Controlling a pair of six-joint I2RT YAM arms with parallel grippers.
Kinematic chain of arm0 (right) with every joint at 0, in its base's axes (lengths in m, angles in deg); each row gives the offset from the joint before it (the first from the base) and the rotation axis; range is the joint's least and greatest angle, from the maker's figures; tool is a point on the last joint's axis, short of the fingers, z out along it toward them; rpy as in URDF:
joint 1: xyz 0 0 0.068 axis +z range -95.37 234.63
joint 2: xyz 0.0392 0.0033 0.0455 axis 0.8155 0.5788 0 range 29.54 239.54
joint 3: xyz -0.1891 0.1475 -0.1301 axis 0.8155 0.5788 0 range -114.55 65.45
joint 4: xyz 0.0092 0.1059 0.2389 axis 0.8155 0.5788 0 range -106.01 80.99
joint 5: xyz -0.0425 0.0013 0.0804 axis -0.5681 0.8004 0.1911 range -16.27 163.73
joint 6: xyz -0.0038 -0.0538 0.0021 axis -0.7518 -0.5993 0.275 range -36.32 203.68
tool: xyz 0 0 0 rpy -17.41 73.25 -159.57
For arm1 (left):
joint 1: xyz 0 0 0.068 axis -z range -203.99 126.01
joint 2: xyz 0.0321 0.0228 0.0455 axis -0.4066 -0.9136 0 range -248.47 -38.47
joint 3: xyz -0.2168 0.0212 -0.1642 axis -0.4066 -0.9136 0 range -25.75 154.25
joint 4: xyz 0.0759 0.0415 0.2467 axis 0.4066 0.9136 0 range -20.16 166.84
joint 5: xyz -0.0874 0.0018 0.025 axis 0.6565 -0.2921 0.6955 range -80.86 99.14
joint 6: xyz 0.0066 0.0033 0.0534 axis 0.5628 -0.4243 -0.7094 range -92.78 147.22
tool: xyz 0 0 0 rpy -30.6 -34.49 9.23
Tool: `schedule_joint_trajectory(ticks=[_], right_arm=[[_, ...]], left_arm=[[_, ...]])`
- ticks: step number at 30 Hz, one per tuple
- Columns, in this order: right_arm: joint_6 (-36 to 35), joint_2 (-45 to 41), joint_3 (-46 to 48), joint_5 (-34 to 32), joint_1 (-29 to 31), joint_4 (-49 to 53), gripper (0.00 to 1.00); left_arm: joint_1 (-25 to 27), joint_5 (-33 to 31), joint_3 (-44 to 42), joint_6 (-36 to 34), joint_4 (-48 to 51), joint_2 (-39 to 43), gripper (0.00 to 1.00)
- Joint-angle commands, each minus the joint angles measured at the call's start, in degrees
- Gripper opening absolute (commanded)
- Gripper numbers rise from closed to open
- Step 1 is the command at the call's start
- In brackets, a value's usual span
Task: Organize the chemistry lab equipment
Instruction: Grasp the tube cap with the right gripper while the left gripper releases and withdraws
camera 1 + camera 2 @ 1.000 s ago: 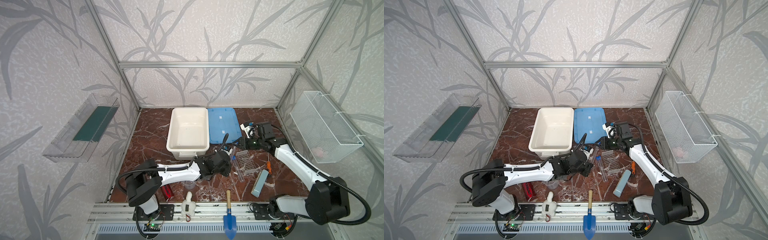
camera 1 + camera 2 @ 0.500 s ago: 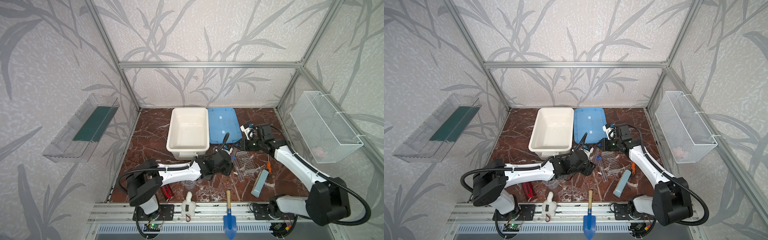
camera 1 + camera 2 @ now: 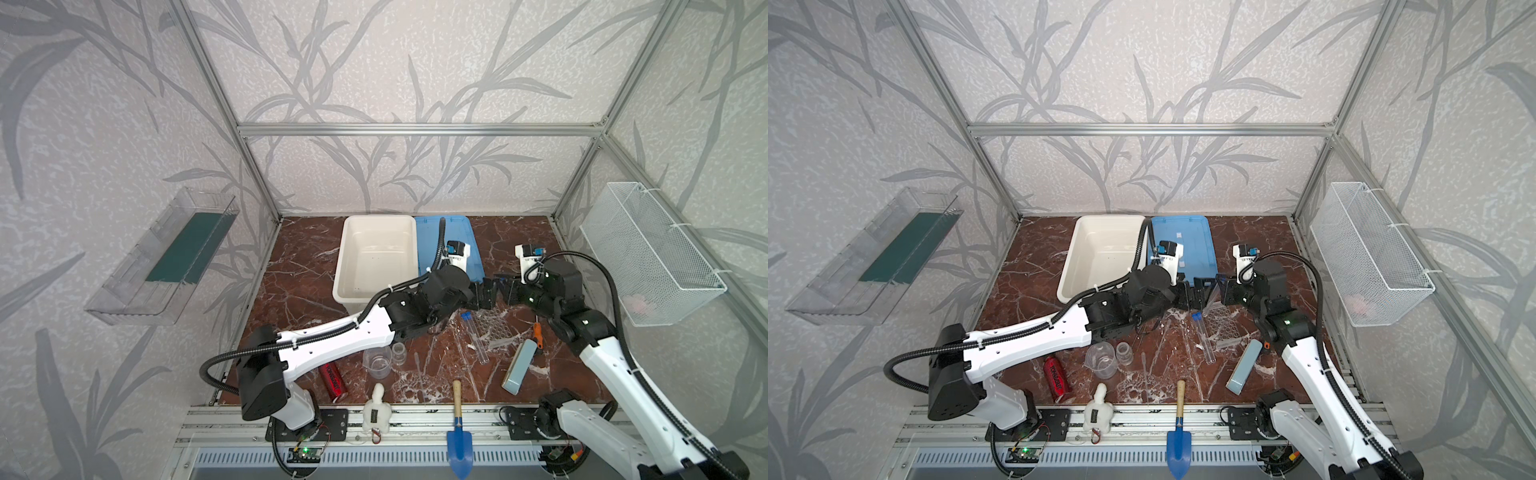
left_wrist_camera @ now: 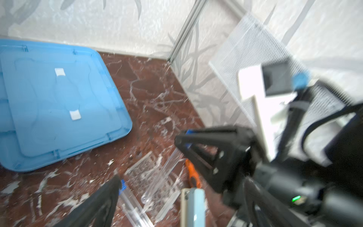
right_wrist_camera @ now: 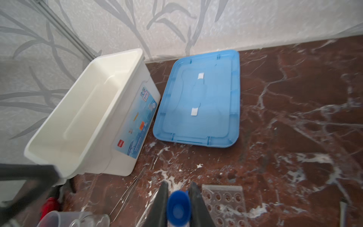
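In both top views the clear beaker (image 3: 377, 362) is standing upright near the front of the marble table (image 3: 299, 291). The small clear glass bottle (image 3: 399, 353) is sitting just beside it on the right, also upright. Thin rods (image 5: 127, 191) are lying flat on the table near the corner of the white bin (image 5: 125, 110).

Further right, the left gripper (image 3: 1197, 293) is hovering over mid-table with its jaws spread wide and nothing between them (its wrist view is showing both fingers, far apart). In front of it a loose tube (image 3: 1203, 338), long, clear and blue-capped, is lying flat. Its long axis is running far to near, with the cap at the far end and the open length pointing toward the front rail. It is resting just beside the left edge of the clear perforated tube rack (image 3: 1225, 328), which is also lying flat.

The right gripper (image 5: 178, 187) is facing the left one, almost tip to tip. Its jaws are clamping the gripped tube (image 5: 177, 208) just under its blue cap. This tube is hanging steeply, with the cap end up and the clear body pointing down toward the rack.
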State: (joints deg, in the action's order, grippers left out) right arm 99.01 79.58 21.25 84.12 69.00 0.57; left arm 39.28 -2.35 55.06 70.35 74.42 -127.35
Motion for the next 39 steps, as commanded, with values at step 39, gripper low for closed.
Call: schedule_joint_trajectory(ticks=[39], right_arm=[[-10.41,4.48,15.02,-20.92,3.38,-26.07,0.2]], left_arm=[[-6.75,7.09,10.43,13.56,20.44,-8.77,0.99]])
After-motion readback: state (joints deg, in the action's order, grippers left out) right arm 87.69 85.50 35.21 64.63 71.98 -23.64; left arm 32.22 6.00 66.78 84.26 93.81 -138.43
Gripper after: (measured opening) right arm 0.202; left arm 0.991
